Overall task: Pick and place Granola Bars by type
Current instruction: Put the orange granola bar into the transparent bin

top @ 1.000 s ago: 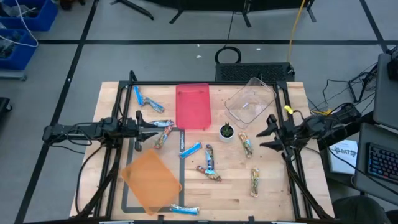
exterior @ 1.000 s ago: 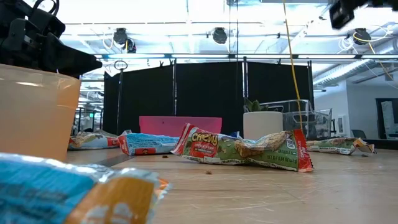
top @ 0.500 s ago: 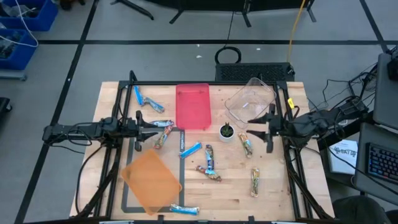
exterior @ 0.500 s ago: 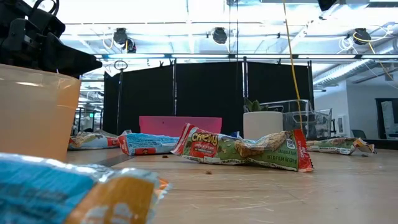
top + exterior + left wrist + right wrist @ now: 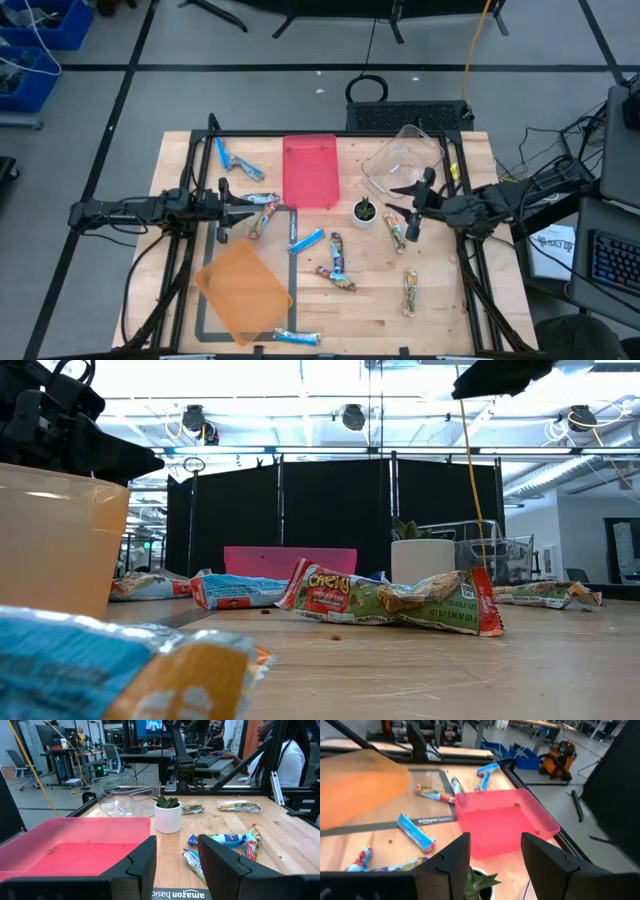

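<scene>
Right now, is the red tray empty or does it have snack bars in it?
Empty. The red tray holds no granola bars, only a few tiny crumbs; the high view and both wrist views show its bare floor.

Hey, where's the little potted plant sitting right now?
In the high view, the plant stands mid-table, slightly right of centre, between the red tray and the clear bin, with the right gripper just to its right.

Two slim black jointed arms, each ending in a two-fingered hand with blocky, angular matte-black fingers.
</scene>
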